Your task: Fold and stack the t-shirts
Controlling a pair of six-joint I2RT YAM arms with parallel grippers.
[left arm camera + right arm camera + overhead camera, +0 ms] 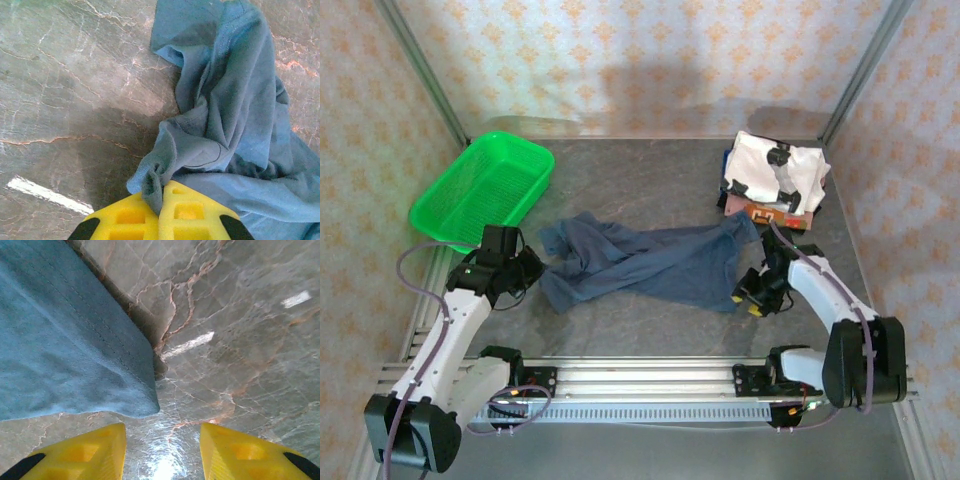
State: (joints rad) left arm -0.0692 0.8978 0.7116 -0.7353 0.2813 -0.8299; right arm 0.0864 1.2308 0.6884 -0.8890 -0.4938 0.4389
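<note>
Left wrist: left end effector point(161, 197) pinches blue t-shirt point(235, 115); right wrist: right end effector point(162, 432) spread

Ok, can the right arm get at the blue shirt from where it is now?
Probably yes. The right end effector is open, and a corner of the blue shirt lies just ahead, a little off-centre, with bare table between.

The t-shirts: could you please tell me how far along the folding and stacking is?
Done: the white shirt lies folded on the brown/orange shirt at the far right. In hand: the left gripper, jaws shut, pinches the blue shirt; the right gripper hangs open beside its other end. Left: the blue shirt is crumpled, unfolded and unstacked.
</note>
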